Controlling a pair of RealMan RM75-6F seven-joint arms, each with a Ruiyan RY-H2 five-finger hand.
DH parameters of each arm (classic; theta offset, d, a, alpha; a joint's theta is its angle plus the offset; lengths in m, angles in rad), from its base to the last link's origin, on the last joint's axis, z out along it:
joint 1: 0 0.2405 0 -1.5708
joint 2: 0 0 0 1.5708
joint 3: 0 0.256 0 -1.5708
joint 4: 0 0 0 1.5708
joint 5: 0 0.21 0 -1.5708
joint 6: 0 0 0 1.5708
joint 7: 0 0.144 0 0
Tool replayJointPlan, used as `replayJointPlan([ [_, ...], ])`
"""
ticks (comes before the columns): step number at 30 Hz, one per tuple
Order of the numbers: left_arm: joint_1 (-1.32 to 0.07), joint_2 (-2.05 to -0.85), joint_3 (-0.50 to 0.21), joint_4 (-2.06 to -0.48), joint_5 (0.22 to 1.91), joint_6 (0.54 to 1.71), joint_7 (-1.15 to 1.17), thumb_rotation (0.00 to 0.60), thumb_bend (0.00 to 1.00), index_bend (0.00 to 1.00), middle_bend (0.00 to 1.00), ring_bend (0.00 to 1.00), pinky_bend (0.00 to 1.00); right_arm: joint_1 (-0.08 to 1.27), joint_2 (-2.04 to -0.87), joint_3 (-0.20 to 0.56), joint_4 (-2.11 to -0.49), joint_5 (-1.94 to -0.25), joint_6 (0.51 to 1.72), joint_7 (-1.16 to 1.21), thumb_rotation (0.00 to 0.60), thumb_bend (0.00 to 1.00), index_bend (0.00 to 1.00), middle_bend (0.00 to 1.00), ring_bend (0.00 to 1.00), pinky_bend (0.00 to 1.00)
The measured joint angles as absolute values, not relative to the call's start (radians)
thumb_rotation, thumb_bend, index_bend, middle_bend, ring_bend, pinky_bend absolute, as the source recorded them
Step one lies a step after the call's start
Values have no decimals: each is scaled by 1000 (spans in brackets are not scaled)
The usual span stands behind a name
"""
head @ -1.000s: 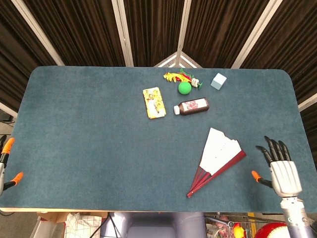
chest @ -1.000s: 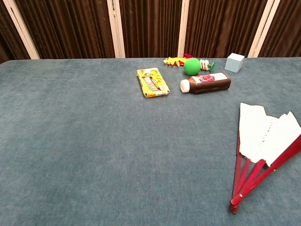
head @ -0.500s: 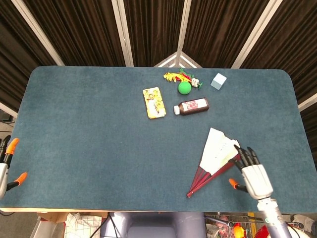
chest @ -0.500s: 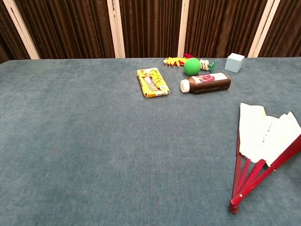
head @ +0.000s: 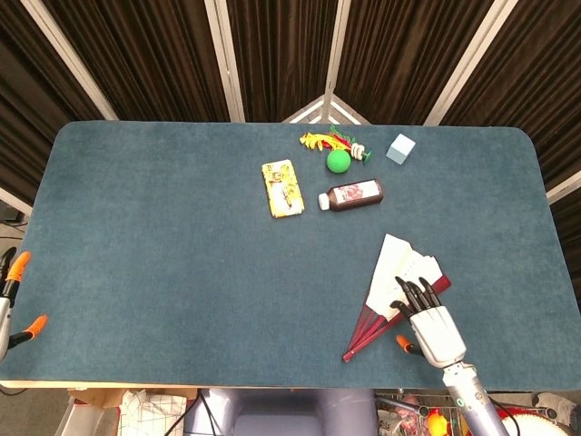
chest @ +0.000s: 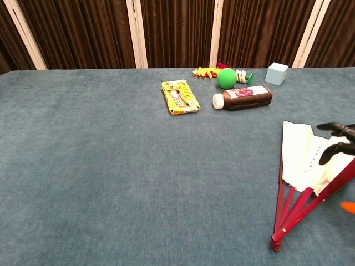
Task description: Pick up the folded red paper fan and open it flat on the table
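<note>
The red paper fan lies partly spread near the table's front right, white leaf toward the back and red ribs meeting at a pivot toward the front edge; in the chest view the fan sits at the right edge. My right hand hovers over the fan's right rib with fingers spread and nothing held; its dark fingertips reach in over the white leaf. My left hand hangs off the table's left front corner, orange-tipped fingers apart and empty.
At the back middle lie a yellow packet, a brown bottle, a green ball, a yellow-red toy and a pale blue cube. Blue cloth covers the table.
My right hand has moved left from beside the fan to over its right rib and leaf. The fan has not moved. My left hand barely shifted.
</note>
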State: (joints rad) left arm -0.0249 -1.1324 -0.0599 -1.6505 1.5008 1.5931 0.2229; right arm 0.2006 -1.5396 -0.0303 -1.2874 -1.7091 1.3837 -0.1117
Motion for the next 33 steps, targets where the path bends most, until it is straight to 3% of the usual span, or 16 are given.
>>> replayJointPlan([
  [17,-30,-1134,-67,-1648,1480,1579,230,600,133,30,0,0,0,241,-1624,-10,-1135,-1661,1320,-93,600,214,448,80,129,84],
  [33,-30,-1144,-64,-1650,1481,1580,259,600,132,32,0,0,0,269,-1664,-8,-1046,-1648,1313,-40,600,324,518,97,150,100],
])
